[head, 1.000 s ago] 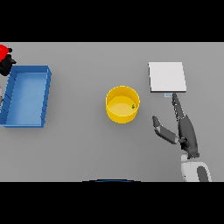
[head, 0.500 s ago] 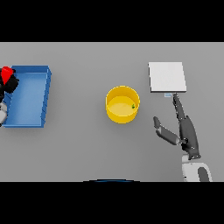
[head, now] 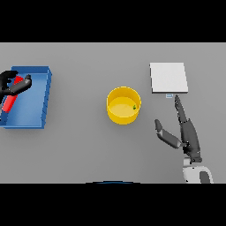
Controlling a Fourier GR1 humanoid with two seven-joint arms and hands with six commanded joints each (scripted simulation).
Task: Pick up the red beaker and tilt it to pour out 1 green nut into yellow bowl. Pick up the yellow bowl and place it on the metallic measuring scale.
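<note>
The left hand [head: 15, 84] has its dark fingers curled round the red beaker [head: 10, 99], holding it tilted over the left part of the blue rectangular tray [head: 42, 95]. The round yellow bowl [head: 124, 105] stands mid-table with 1 small green nut [head: 134, 107] inside near its right wall. The flat square metallic measuring scale [head: 168, 77] lies to the bowl's upper right. The right hand [head: 183, 132] lies just below the scale, fingers straight, thumb spread wide, holding nothing.
</note>
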